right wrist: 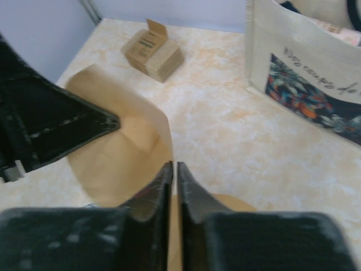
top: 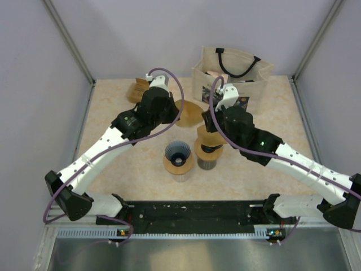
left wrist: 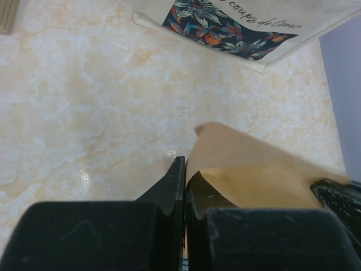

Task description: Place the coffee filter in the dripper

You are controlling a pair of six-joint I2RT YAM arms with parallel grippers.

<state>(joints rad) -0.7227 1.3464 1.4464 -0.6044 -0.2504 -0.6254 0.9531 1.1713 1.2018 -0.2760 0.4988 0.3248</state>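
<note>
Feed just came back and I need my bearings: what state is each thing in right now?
coffee filter: pinched by both grippers
left gripper: shut on the filter's edge
right gripper: shut on its other edge
dripper: upright, empty
tote bag: upright, open
cardboard box: flap raised
</note>
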